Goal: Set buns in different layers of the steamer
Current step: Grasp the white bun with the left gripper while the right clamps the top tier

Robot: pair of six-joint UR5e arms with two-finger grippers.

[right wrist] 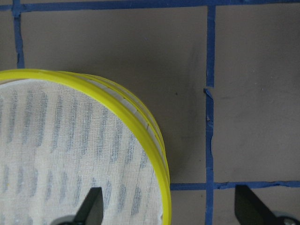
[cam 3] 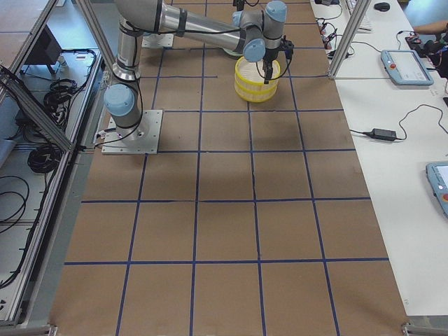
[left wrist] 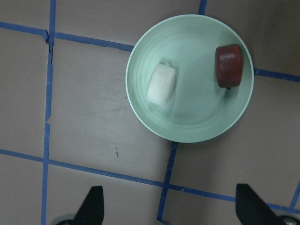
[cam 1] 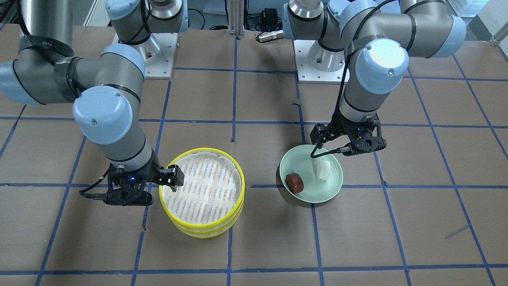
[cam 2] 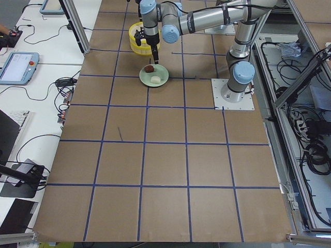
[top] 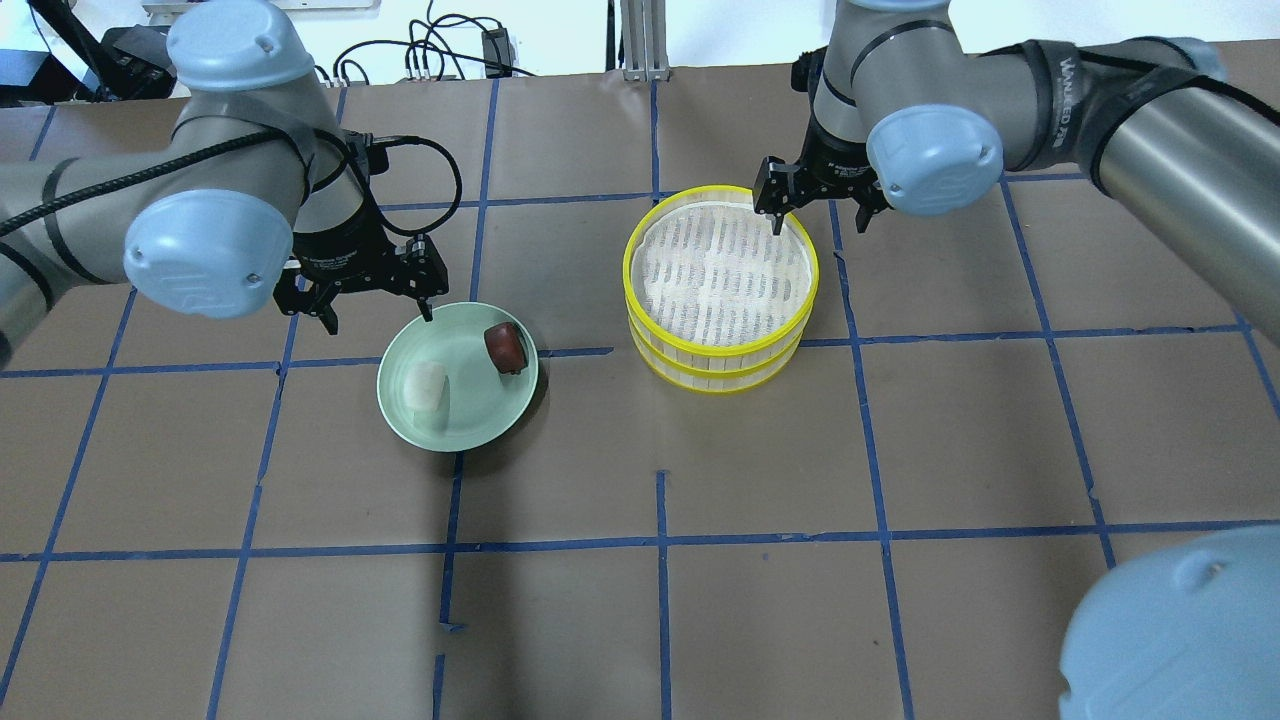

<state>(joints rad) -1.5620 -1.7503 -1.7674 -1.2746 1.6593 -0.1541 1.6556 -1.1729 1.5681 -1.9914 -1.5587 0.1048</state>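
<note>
Both buns are seen lying apart on the pale green plate (top: pixel 470 420), the white bun (top: pixel 427 387) toward its left side and the reddish-brown bun (top: pixel 506 346) against its right rim. The plate is set on the table (top: pixel 900 450) left of the middle line, nearer the far edge than the near one. The stacked steamer layers (top: pixel 715 370) are placed well to its right, and the top layer's mesh floor (top: pixel 720 270) is bare. The left gripper (top: pixel 378 315) is held wide open and empty at the plate's far rim. The right gripper (top: pixel 818 220) is spread wide, nothing gripped, above the top layer's right rim.
</note>
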